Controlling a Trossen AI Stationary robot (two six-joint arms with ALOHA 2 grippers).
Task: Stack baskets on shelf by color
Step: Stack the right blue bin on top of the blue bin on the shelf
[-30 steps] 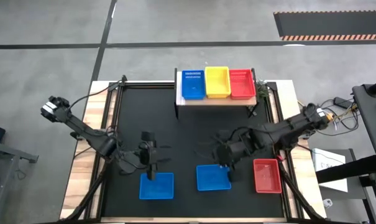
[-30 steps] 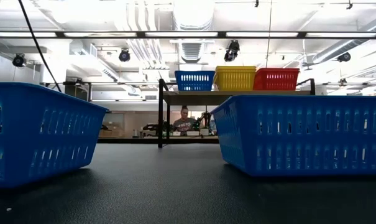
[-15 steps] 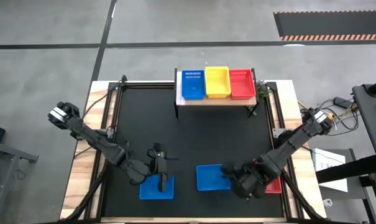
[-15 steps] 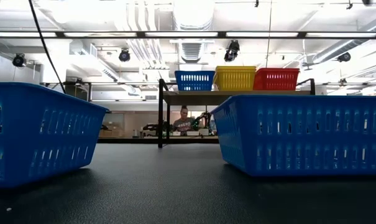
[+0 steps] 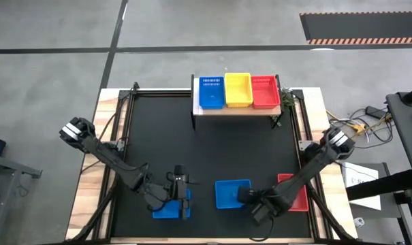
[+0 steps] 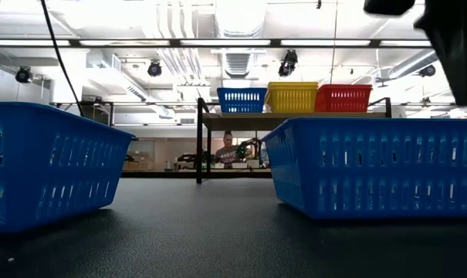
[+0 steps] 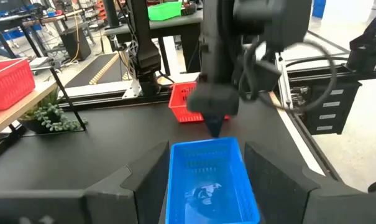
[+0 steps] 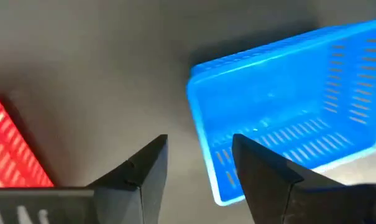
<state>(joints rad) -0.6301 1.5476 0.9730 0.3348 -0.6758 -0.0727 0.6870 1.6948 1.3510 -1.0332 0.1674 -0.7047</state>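
On the wooden shelf (image 5: 236, 110) at the far edge stand a blue basket (image 5: 211, 92), a yellow one (image 5: 238, 90) and a red one (image 5: 264, 90). Near the front edge of the mat rest a left blue basket (image 5: 163, 209), a middle blue basket (image 5: 231, 194) and a red basket (image 5: 301, 197). My left gripper (image 5: 183, 201) hangs open over the left blue basket's right end. Its wrist view looks along the middle blue basket (image 7: 206, 180). My right gripper (image 5: 250, 199) is open, with its fingers on either side of the middle basket's right end wall (image 8: 203, 124).
A black mat (image 5: 206, 150) covers the table between pale wood edges. A small plant (image 5: 285, 97) stands beside the shelf's right end. In the low view a person (image 6: 229, 147) sits far behind the table, and part of my right arm (image 6: 449, 38) hangs at the top right.
My right gripper has swung toward the table's near edge and come down at the middle blue basket's right end. My left gripper has moved toward the near edge and a little to the right, and has sunk over the left blue basket. No basket has moved.
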